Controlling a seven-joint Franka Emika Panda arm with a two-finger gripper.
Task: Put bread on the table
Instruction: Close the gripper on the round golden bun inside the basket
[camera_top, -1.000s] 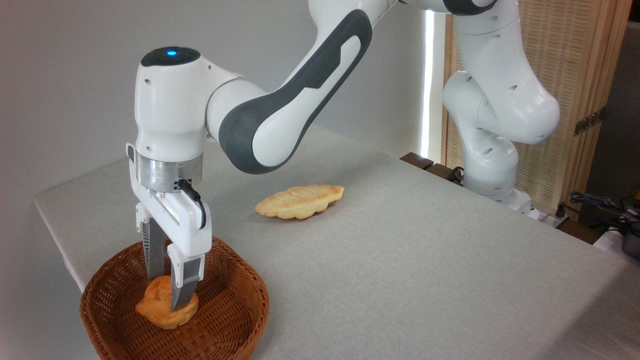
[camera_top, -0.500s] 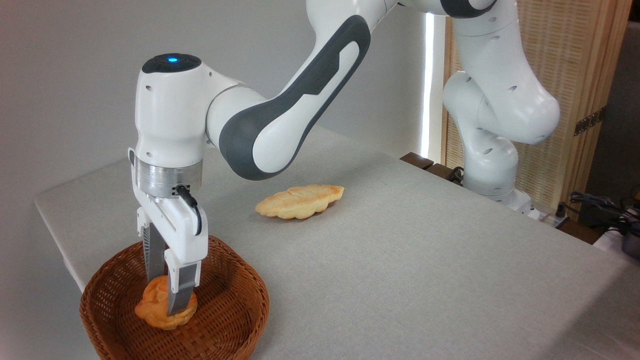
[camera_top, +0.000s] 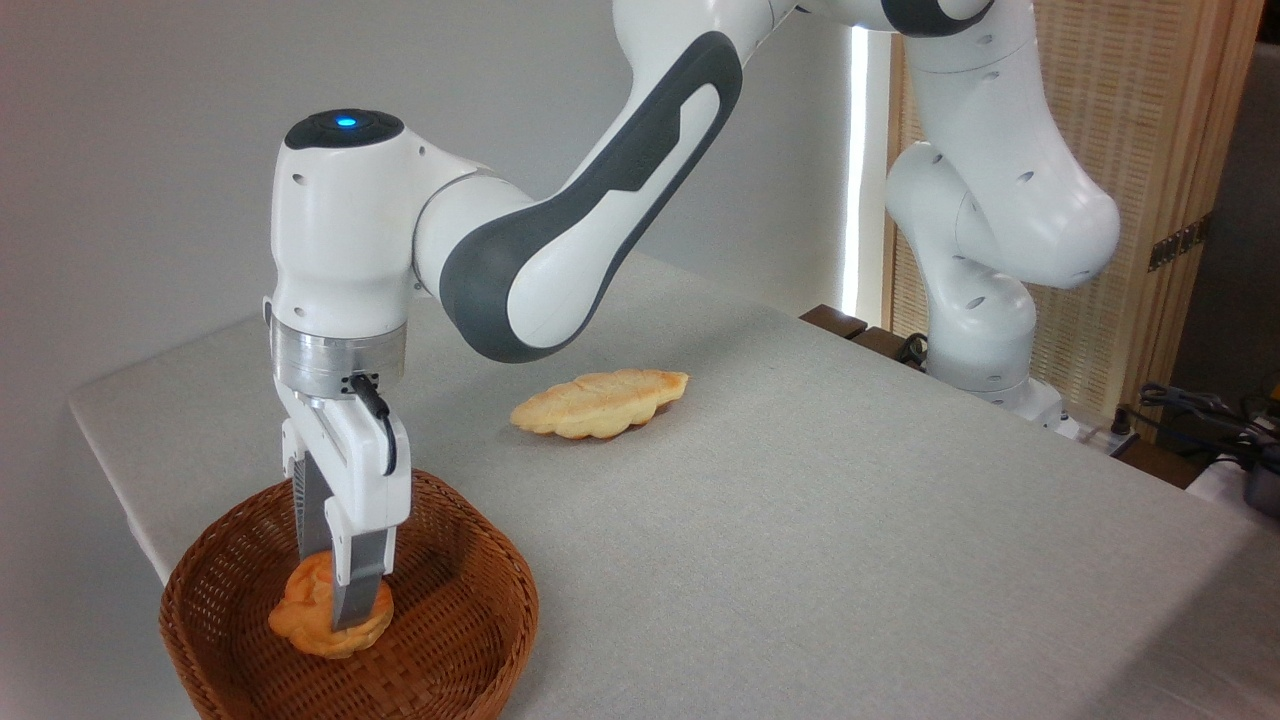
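Down in the basket (camera_top: 470, 640), the bread (camera_top: 305, 612) is between the closing gripper (camera_top: 338, 590) fingers; lifting and placing on the table (camera_top: 800, 520) is left.

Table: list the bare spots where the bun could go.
The table is bare right of the basket and in front of the pastry. Crowded only at the basket, where the gripper is closing around the bun.

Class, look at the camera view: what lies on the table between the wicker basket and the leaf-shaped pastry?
Nothing: in the camera view only bare grey table runs from the basket to the pastry.
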